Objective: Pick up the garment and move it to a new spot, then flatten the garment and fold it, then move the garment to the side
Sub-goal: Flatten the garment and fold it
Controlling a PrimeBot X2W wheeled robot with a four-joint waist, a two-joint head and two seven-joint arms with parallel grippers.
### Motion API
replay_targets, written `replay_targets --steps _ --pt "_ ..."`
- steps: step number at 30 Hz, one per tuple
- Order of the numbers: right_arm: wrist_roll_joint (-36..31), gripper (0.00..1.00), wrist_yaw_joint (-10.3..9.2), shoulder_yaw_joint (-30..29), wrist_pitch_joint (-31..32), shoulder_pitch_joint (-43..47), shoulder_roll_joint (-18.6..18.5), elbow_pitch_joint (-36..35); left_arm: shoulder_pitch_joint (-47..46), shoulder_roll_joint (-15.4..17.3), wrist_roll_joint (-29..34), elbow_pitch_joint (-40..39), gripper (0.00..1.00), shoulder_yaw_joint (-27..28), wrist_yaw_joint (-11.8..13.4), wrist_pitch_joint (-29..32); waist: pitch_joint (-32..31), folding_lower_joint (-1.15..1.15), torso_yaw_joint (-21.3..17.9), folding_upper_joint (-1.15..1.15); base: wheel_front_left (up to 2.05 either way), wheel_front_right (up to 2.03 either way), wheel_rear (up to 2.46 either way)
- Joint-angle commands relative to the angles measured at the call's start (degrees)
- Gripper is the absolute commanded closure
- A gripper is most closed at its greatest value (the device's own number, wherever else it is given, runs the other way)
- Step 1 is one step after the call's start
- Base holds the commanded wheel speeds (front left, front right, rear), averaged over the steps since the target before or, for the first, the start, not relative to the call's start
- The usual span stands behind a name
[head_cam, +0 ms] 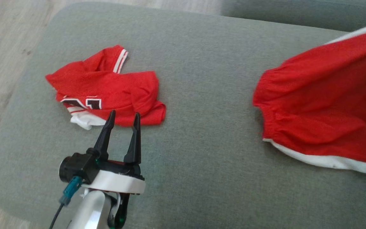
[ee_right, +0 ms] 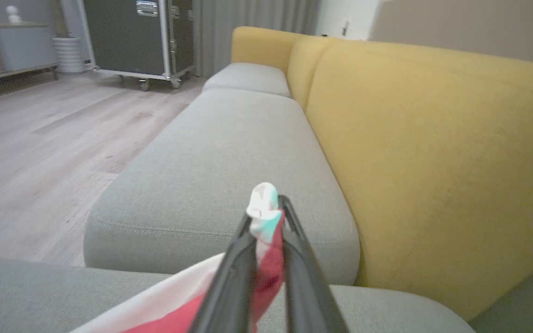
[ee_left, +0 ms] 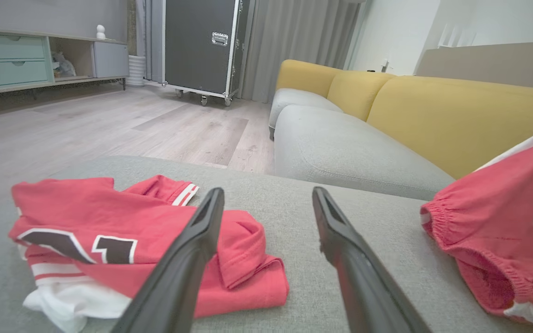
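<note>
We have the red shorts [head_cam: 322,105] clamped in our right gripper [ee_right: 269,210], partly raised; our left gripper [head_cam: 123,117] gapes empty. Placing, flattening, folding and setting aside remain.

Red shorts [head_cam: 322,105], white trim; red jersey [head_cam: 106,89], black numerals; grey cushion [head_cam: 202,159].

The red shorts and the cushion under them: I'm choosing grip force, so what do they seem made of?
Red shorts: thin, soft matte fabric, perhaps polyester; it drapes and puckers at the waistband. Cushion: grey woven upholstery, matte, fine weave visible.
</note>
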Motion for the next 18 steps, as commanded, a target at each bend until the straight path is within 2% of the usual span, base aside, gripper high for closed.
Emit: replay_targets --steps 1,6,9,14,18 --pt "-2.22 0.0 -0.04 -3.99 0.39 -3.34 -0.77 -1.85 -2.35 0.19 -0.47 -1.68 0.0 1.53 0.26 -0.55 0.67 0.0 1.06 0.0 0.0 0.0 0.0" --pt "-9.81 0.0 -0.04 -12.68 -1.29 -3.21 2.16 -3.31 -2.05 0.19 -0.66 -2.09 0.0 2.03 0.75 -0.55 0.25 0.0 0.37 0.0 0.0 0.0 0.0" --pt "-11.63 0.0 -0.04 -13.42 -4.73 -2.53 6.19 -3.04 -1.71 0.19 -0.43 -2.6 0.0 2.81 0.86 -0.55 -0.82 0.0 -1.61 0.0 0.0 0.0 0.0" --pt "-10.62 0.0 -0.04 -7.63 -7.66 -0.2 13.48 -3.55 -1.02 0.19 0.38 -3.67 0.0 4.54 0.8 -0.55 -3.29 0.0 -6.42 0.0 0.0 0.0 0.0" --pt "-4.2 0.0 -0.04 0.53 -7.74 6.86 18.09 -14.02 -0.32 0.19 0.75 -4.53 0.0 5.42 0.71 -0.55 -5.6 0.0 -10.21 0.0 0.0 0.0 0.0"
